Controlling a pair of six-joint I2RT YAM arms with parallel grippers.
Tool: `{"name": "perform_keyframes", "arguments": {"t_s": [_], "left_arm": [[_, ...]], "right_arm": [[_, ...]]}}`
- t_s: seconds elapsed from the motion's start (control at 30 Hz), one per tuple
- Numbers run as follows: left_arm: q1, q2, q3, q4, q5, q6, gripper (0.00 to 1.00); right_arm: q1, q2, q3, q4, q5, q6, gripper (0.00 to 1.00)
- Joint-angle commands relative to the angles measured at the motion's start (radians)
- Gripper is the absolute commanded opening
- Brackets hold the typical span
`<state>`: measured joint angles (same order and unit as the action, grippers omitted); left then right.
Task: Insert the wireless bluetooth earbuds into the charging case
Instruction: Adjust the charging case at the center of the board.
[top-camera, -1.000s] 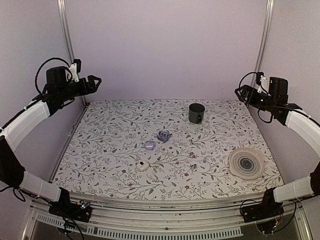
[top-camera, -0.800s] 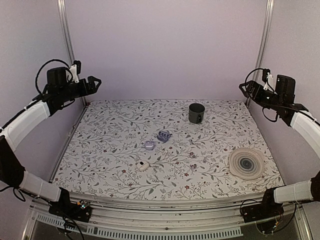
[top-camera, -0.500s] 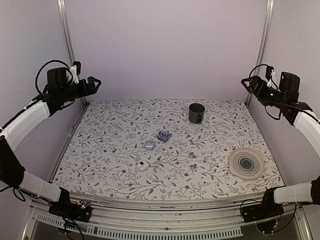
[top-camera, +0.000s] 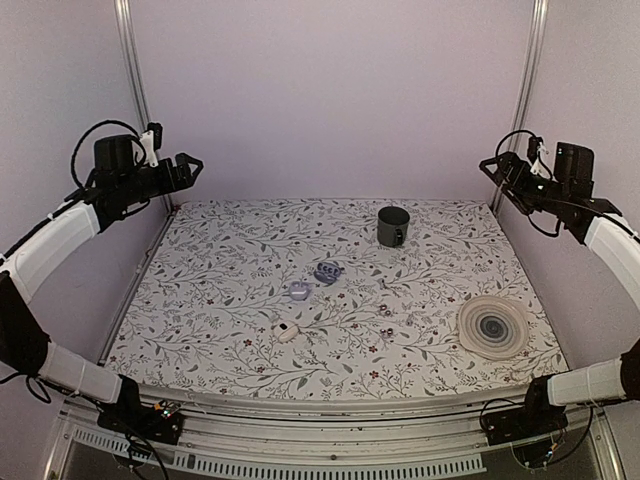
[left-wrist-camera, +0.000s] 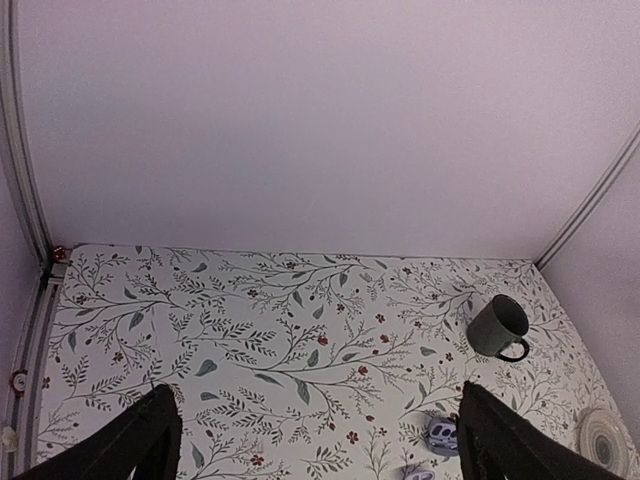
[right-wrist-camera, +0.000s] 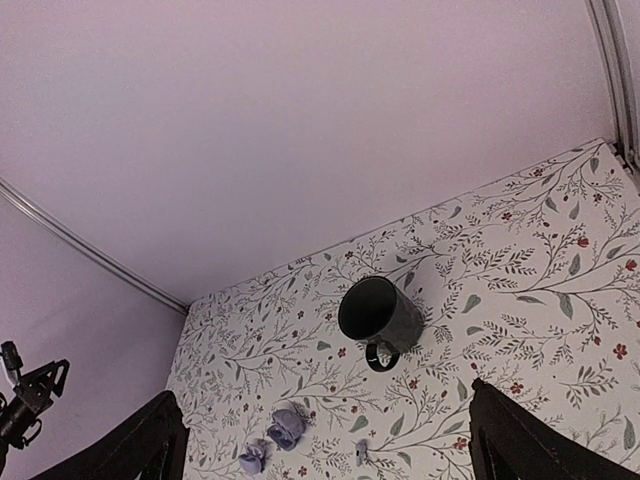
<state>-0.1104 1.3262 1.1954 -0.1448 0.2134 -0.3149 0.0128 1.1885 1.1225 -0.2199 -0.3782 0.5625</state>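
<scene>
Top external view: both claws high at the sides, empty.
Left gripper (top-camera: 190, 167) and right gripper (top-camera: 489, 170) gaped wide, holding nothing; the small glossy blue-grey clamshell charging case (top-camera: 327, 271) lay mid-table, well apart from both.

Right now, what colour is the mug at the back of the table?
The mug is a plain dark grey-green with no pattern. It shows clearest in the right wrist view.

Three views, one worktop (top-camera: 200, 300)
We look down from above and behind; both wrist cameras sit high at the sides, far off, all sharing the dark mug (top-camera: 392, 226).
</scene>
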Motion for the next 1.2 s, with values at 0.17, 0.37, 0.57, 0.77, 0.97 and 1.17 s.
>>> {"name": "perform_keyframes", "arguments": {"t_s": [0.17,0.37,0.57,0.77,0.97,1.17], "left_arm": [[0.001,-0.006,0.028,-0.007,0.028,-0.013,0.96],[0.013,0.001,0.029,-0.015,0.048,-0.019,0.96],[0.036,0.015,0.025,-0.007,0.109,-0.025,0.96],[-0.001,0.000,-0.016,0.028,0.077,-0.018,0.96],[-0.026,-0.039,-0.105,0.108,0.042,-0.026,0.96],[-0.060,-0.014,-0.108,0.074,0.079,-0.020,0.96]], "right_arm": [[-0.003,0.027,0.024,0.003,-0.066,0.023,0.99],[-0.002,0.021,-0.004,0.026,-0.060,0.037,0.99],[-0.009,0.023,-0.020,0.053,-0.141,0.025,0.99],[-0.128,0.061,-0.211,0.376,-0.498,0.201,0.99],[-0.121,0.082,-0.228,0.382,-0.492,0.250,0.99],[-0.011,0.041,-0.124,0.127,-0.239,-0.010,0.99]]}}
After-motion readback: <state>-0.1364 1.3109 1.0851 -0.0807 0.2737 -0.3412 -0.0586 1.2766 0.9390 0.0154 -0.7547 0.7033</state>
